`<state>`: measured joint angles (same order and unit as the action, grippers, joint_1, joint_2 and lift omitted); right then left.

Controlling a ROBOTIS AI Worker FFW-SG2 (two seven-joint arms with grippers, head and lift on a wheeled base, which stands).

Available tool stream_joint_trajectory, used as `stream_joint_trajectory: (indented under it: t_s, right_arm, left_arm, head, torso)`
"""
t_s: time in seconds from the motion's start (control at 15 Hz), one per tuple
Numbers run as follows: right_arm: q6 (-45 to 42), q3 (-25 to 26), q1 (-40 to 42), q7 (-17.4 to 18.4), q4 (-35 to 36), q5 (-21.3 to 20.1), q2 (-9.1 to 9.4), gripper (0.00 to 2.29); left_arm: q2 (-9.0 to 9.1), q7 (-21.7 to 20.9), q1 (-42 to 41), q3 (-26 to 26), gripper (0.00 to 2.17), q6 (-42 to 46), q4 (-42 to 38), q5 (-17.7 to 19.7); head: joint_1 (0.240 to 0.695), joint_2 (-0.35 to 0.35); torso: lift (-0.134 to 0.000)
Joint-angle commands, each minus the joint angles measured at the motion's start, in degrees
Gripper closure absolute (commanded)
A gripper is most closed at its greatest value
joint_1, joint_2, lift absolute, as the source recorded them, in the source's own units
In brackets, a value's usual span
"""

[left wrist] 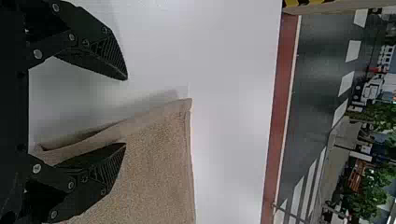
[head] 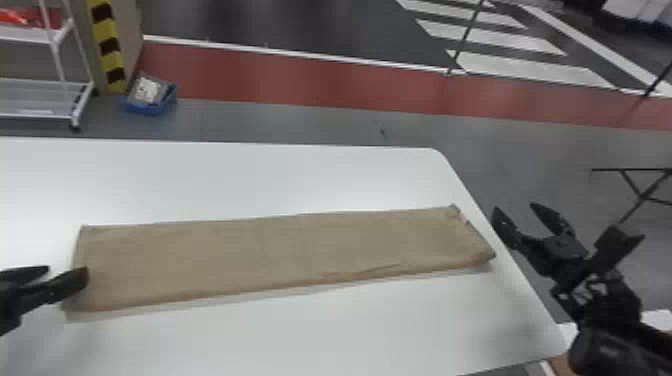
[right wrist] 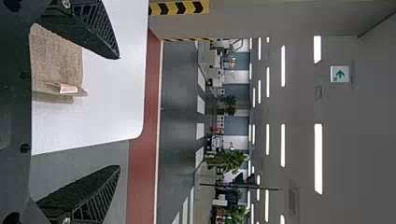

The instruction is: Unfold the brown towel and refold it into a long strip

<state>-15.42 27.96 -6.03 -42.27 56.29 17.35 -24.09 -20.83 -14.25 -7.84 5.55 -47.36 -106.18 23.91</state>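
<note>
Arrangement at the surface (head: 250, 175), described from left to right. Far left, beyond the far edge of the surface, a white rack (head: 30, 34) stands on the floor; its upper shelf carries red contents (head: 15, 17), too blurred to identify. The left end effector (head: 66, 273) is part open at the strip's left end. In the left wrist view, the end effector (left wrist: 126, 111) has the towel's short left edge between its separated fingers, one finger over cloth, the other over bare surface; contact cannot be determined. Past the far edge, beside a yellow-and-black striped post (head: 105, 37), a blue bin (head: 150, 108) on the floor contains a pale item (head: 147, 90) and something dark. The brown towel (head: 280, 255) lies flat as a long strip, roughly along the far edge, its right end just beside the right edge of the surface. A small red-and-white label (right wrist: 68, 88) shows at that end in the right wrist view. Far right, beyond the right edge, the right end effector (head: 514, 207) is wide, with nothing between its fingers.
</note>
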Motion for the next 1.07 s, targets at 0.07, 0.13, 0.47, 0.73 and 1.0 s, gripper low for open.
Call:
stream_joint_trajectory:
  t_s: [0.07, 0.13, 0.47, 0.73, 1.0]
  right_arm:
    - [-0.1, -0.4, -0.5, 0.0, -0.4, 0.0, 0.01, 0.05]
    - [-0.1, -0.4, -0.7, 0.0, -0.6, 0.0, 0.01, 0.05]
    - [-0.1, -0.5, -1.3, 0.3, -0.9, 0.0, 0.1, 0.05]
    - [-0.3, -0.6, -1.4, 0.7, -1.0, 0.0, 0.18, 0.05]
    - [-0.3, -0.8, -2.0, 0.6, -1.2, -0.3, 0.18, 0.05]
  left_arm:
    - [0.09, -0.1, 0.1, -0.8, 0.46, -0.1, -0.2, 0.1]
    - [0.09, -0.3, 0.4, -1.1, 0.47, -0.1, -0.2, -0.1]
    - [-0.18, -0.4, 2.3, -1.6, 1.21, -0.4, 0.1, -0.9]
    - [-1.32, -0.4, 3.7, -1.1, 1.27, -3.4, 0.2, -0.7]
    - [-1.67, -0.3, 3.7, 0.0, 1.27, -3.4, 0.4, -2.3]
  head:
    - [0.695, -0.282]
    - [0.695, -0.283]
    - [0.695, -0.291]
    - [0.695, -0.28]
    - [0.695, -0.269]
  torso:
    - [-0.123]
    - [-0.123]
    - [-0.123]
    - [-0.123]
    - [-0.123]
